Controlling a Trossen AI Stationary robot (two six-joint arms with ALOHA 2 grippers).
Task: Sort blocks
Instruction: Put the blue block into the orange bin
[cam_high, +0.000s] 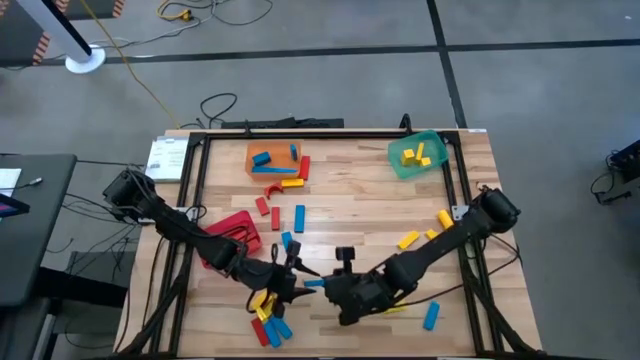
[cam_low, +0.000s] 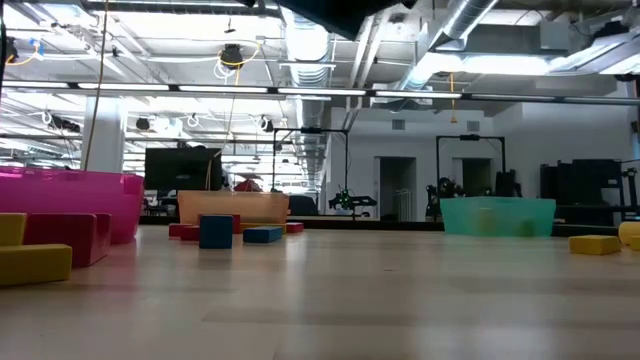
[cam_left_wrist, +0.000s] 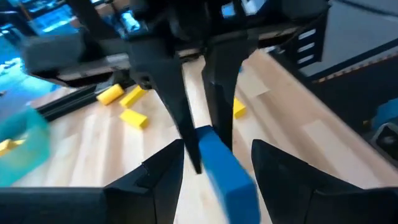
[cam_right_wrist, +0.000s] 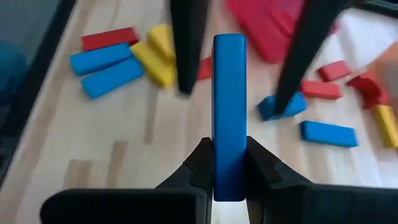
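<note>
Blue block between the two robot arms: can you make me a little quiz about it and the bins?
1. True or false: the right pincer is shut on the blue block.
2. Which colour are the blocks inside the green bin? A red, B yellow, C blue.
3. Fill the gap: the left pincer stands ____, with one finger on each side of that blue block.

Key: 1 true. 2 B. 3 open.
</note>
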